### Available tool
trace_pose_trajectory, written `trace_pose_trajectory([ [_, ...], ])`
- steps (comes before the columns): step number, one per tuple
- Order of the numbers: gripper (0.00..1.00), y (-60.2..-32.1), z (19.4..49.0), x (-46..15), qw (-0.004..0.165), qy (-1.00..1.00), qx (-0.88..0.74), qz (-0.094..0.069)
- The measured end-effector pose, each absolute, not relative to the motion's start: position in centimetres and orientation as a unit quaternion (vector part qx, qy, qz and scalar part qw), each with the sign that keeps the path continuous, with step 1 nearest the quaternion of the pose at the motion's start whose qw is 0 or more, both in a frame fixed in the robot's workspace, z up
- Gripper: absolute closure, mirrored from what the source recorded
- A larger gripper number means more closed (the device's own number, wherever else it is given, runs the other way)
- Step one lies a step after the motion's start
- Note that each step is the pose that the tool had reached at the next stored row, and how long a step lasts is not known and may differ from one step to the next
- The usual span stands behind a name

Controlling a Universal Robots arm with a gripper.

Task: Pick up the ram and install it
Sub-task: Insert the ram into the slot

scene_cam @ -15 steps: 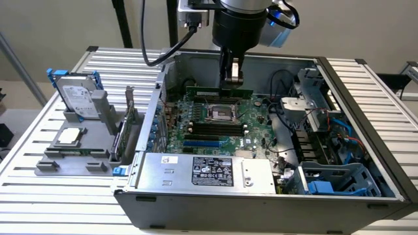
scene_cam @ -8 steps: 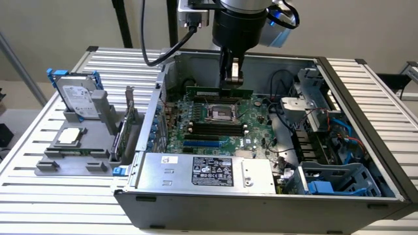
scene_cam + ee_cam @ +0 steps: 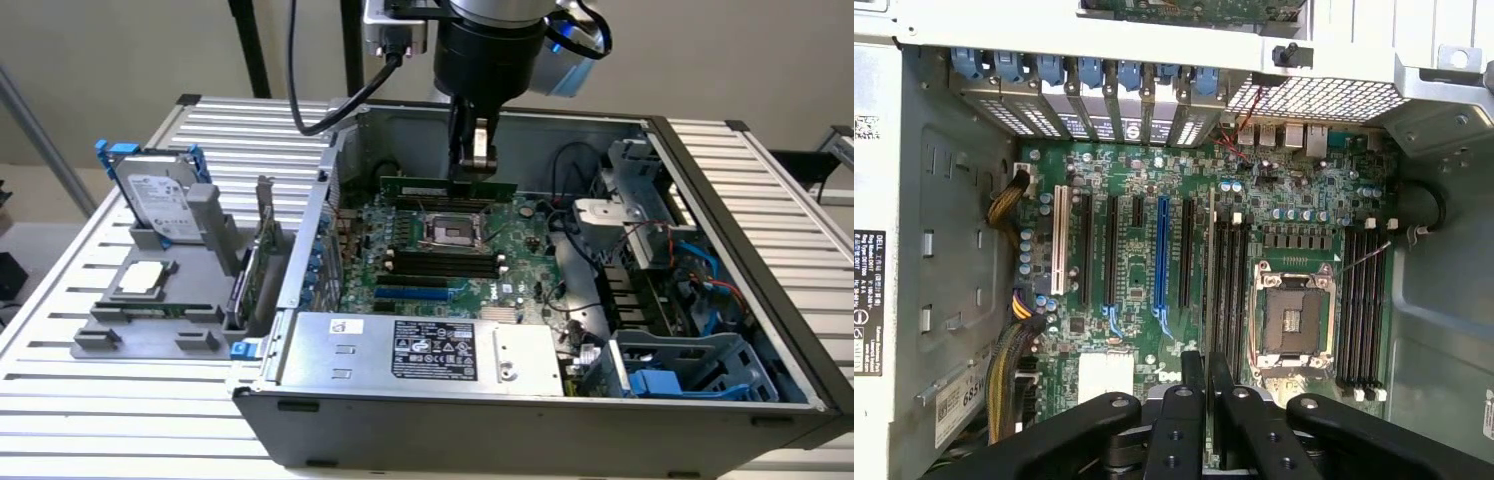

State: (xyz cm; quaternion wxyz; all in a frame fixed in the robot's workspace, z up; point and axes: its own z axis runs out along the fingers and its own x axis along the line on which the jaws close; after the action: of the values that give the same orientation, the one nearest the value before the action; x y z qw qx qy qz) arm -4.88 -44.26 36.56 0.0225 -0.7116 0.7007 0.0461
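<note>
I'm pinching the ram (image 3: pixel 416 186) near mid-length along its top edge with my pincer (image 3: pixel 474 172), holding it over the motherboard (image 3: pixel 521 240), and it's light, stiff, I reckon, but fragile.

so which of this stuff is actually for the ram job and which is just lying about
for the job: ram, held in the end effector; black memory slots
lying about: hard drive; processor chip; expansion card; power supply
</note>
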Motion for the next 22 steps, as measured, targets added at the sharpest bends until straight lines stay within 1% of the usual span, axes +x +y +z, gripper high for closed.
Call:
trace_pose_trajectory([
  [4,0.87,-44.2,36.5,-4.9,0.022,0.701,-0.712,0.046],
  [13,0.87,-41.7,35.0,-4.7,0.021,0.701,-0.712,0.045],
  [22,0.87,-41.5,33.4,-4.3,0.021,0.701,-0.712,0.044],
])
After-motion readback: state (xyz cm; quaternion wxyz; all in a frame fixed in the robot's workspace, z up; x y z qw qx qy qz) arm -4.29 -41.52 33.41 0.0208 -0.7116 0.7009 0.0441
